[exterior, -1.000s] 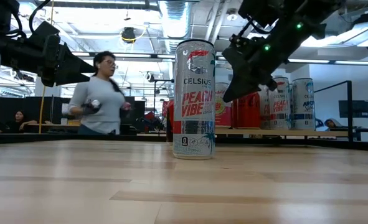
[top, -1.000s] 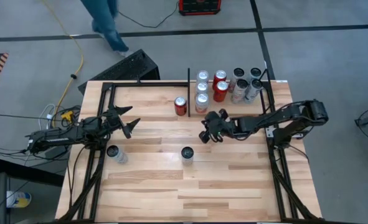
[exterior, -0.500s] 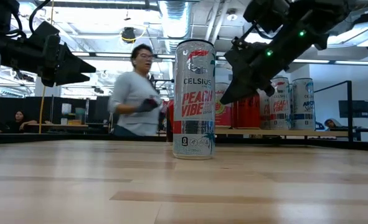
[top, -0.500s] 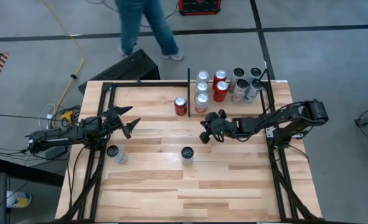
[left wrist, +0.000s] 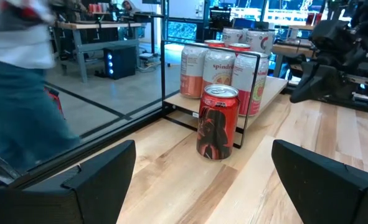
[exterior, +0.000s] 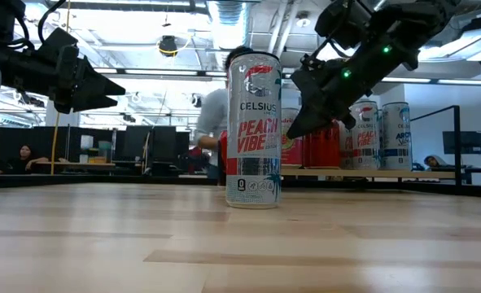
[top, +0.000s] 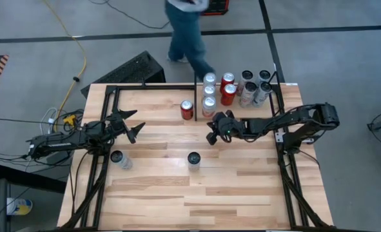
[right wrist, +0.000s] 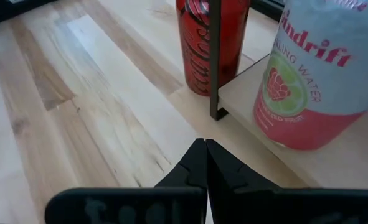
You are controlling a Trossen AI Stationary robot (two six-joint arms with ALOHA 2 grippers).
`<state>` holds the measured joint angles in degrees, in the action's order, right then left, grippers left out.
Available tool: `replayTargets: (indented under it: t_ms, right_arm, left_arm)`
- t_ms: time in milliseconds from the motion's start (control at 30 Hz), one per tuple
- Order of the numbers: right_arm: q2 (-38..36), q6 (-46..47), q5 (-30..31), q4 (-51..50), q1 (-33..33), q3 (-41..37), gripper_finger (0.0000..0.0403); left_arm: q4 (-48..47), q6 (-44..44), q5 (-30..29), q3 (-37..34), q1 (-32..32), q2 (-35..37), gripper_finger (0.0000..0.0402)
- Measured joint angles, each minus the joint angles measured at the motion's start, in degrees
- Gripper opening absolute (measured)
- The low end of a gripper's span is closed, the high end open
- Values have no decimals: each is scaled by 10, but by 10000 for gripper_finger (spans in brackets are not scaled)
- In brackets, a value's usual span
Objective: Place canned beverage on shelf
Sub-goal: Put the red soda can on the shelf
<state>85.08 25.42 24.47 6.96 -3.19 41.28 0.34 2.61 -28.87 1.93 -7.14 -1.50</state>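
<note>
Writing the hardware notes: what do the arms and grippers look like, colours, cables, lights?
Both arms are dark, near black, built from slim jointed links. The left gripper has broad, flat, matte black fingers with angular edges. The right gripper ends in thin tapered black fingertips, and small green lights glow on its wrist in the low view. Thin dark cables trail behind the left arm.

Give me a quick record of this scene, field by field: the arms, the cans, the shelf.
left gripper: open, empty, waiting at the table's left edge
right gripper: shut, empty, just off the shelf's front
shelf: far right corner, holding several cans
red can: upright on the table, beside the shelf
Celsius can: upright, mid-table
</note>
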Motion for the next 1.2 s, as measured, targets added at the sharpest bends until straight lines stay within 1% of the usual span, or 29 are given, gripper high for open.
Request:
replayTargets:
  t_ms: [133, 467, 667, 767, 933, 1200]
  right_arm:
    - [0, -6, -3, 15, -4, 0, 21]
    - [0, -15, -7, 11, -6, 0, 21]
    - [0, -29, -14, 3, -6, 15, 21]
    - [0, -34, -24, -11, -6, 25, 21]
    - [0, -35, -20, -48, -7, 47, 21]
    - [0, -48, -15, -68, -6, 67, 21]
  left_arm:
    - [0, 0, 0, 0, 0, 0, 361]
    - [0, 0, 0, 0, 0, 0, 361]
    - [0, 0, 0, 0, 0, 0, 361]
    - [0, 0, 0, 0, 0, 0, 361]
    - [0, 0, 0, 0, 0, 0, 361]
    - [0, 0, 0, 0, 0, 0, 361]
